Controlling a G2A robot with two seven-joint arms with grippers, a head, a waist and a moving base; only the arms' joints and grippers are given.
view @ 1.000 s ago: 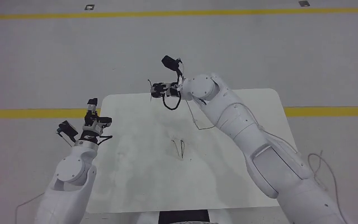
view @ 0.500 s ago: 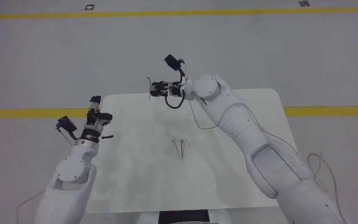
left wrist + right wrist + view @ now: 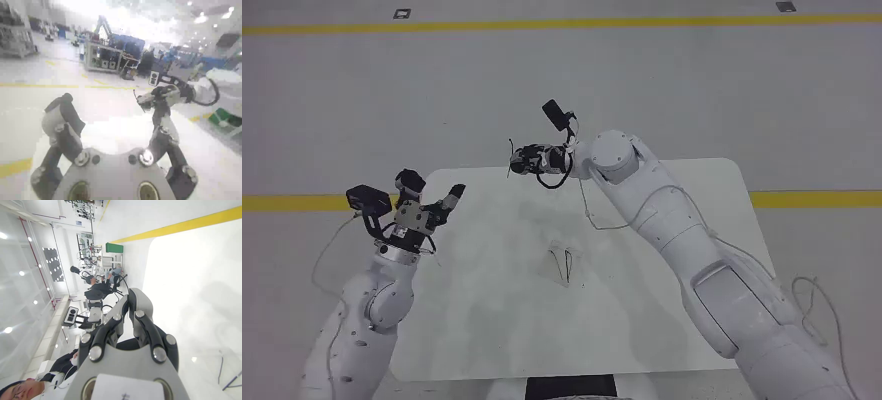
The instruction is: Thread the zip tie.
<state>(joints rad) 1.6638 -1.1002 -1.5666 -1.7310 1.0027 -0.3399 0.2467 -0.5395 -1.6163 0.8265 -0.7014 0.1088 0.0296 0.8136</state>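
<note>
Looking down in the top view, my right gripper [image 3: 518, 158] hangs over the far edge of the table [image 3: 662, 300], pinched tight on a thin black zip tie [image 3: 509, 148]. My left gripper [image 3: 432, 188] sits spread wide at the left edge, well apart from it. Spare ties [image 3: 564, 263] lie mid-table with bare surface all around. From my left wrist view, my fingers [image 3: 64, 113] gape, and the right gripper is beyond them. From my right wrist view, my closed jaws clamp the zip tie beside the table's rounded corner.
</note>
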